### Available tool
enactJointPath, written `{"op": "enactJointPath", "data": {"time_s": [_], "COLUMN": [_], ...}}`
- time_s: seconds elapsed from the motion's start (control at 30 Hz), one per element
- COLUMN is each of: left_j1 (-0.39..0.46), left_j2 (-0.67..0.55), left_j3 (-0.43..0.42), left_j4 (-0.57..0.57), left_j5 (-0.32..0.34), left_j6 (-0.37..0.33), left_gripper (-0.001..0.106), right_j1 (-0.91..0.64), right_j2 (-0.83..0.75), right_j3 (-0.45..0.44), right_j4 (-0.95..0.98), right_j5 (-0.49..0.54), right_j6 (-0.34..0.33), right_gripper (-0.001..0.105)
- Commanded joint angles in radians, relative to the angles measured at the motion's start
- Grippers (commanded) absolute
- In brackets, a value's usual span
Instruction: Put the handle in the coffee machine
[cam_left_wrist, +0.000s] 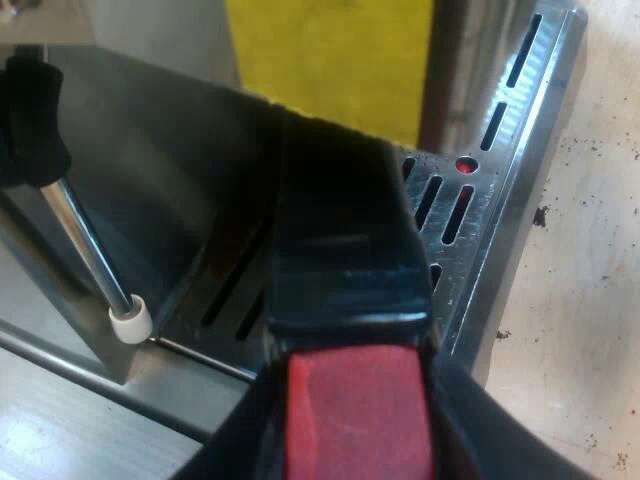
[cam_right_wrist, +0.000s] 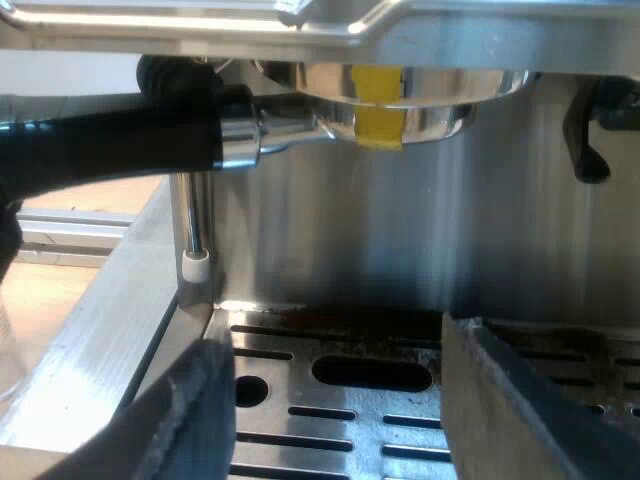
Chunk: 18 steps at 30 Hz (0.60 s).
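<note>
Where the holder (cam_right_wrist: 250, 135) meets the machine (cam_right_wrist: 400, 240), yellow tape (cam_right_wrist: 378, 110) sticks.

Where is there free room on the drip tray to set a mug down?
Free: the drip tray grate under the open right end effector, below the metal holder. Also the bare table along the tray's rim. Crowded: beside the steam wand at the tray's corner, and around the handle, gripped at its red end by the left end effector.
</note>
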Motion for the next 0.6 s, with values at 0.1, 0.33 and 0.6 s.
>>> {"op": "enactJointPath", "data": {"time_s": [0.1,0.33,0.6], "left_j1": [0.012,0.012,0.012], "left_j2": [-0.034,-0.034,-0.034], "left_j3": [-0.017,-0.017,-0.017], "left_j4": [0.008,0.008,0.008], "left_j5": [0.109,0.109,0.109], "left_j6": [0.027,0.027,0.025], "left_gripper": [0.0,0.0,0.0], "right_j1": [-0.047,-0.145,-0.196], "right_j2": [-0.003,0.035,0.183], "right_j3": [-0.003,-0.003,-0.003], "right_j4": [0.036,0.011,-0.323], "right_j5": [-0.041,-0.197,-0.195], "right_j6": [-0.013,-0.013,-0.184], "right_gripper": [0.05,0.032,0.025]}}
